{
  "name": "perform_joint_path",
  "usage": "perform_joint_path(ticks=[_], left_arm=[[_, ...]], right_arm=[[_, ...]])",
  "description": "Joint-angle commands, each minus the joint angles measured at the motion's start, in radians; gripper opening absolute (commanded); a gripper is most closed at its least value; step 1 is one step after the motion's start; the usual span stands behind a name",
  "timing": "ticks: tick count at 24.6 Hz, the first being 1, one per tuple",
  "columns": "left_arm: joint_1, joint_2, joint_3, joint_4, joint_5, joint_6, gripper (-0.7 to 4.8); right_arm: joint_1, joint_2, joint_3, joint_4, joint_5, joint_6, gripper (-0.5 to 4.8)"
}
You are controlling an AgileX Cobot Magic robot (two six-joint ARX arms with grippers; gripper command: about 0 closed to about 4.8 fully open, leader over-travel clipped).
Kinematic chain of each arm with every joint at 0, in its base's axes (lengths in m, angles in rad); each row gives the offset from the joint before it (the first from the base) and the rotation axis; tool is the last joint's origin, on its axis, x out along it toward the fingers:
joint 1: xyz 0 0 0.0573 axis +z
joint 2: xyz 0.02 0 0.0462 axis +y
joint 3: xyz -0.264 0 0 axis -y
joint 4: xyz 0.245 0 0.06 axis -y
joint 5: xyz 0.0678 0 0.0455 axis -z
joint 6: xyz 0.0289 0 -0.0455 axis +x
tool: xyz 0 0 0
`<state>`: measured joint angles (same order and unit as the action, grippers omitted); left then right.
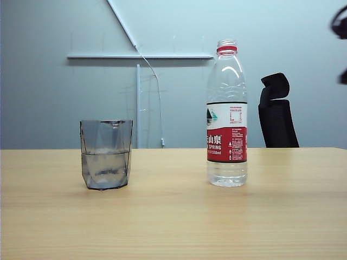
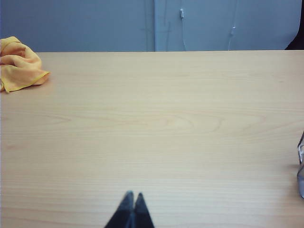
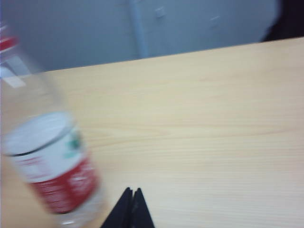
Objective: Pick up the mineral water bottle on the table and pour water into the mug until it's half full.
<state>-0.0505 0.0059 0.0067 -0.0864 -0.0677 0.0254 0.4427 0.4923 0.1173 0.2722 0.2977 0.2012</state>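
Note:
The mineral water bottle (image 1: 226,116) stands upright on the table (image 1: 173,216), right of centre, with no cap above its red neck ring. The grey faceted mug (image 1: 106,154) stands to its left, apart from it, and holds water (image 1: 106,165) to about mid-height. In the right wrist view my right gripper (image 3: 132,191) is shut and empty over bare wood, beside the blurred bottle (image 3: 47,161) and not touching it. My left gripper (image 2: 133,194) is shut and empty, low over the table; the mug's edge (image 2: 301,166) shows at that frame's border.
A crumpled yellow cloth (image 2: 19,64) lies on the table near its far edge. A black chair (image 1: 276,114) stands behind the table. Dark parts of an arm (image 1: 341,24) hang at the exterior view's upper right corner.

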Motion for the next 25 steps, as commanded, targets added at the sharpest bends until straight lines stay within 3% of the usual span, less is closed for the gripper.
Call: perform_joint_path(ticks=[1,7,11,19,25], left_arm=[[0.002,0.000,0.002,0.013,0.002,-0.003,-0.02],[0.002,0.000,0.002,0.013,0.002,-0.003,-0.02],[0.002,0.000,0.002,0.013,0.002,-0.003,-0.02],[0.002,0.000,0.002,0.013,0.001,-0.003,-0.02],[0.002,0.000,0.002,0.013,0.002,-0.003,-0.02]], right_arm=[[-0.091,-0.103,0.003,-0.103,0.044,-0.089,-0.01],[-0.278,-0.243,0.003,-0.226,0.034,-0.103,-0.01],[-0.398,-0.303,-0.009,-0.250,-0.077,-0.128,-0.01],[-0.472,-0.456,-0.092,-0.237,-0.214,-0.101,-0.01],[-0.473,-0.493,-0.117,-0.222,-0.279,-0.129,-0.01]])
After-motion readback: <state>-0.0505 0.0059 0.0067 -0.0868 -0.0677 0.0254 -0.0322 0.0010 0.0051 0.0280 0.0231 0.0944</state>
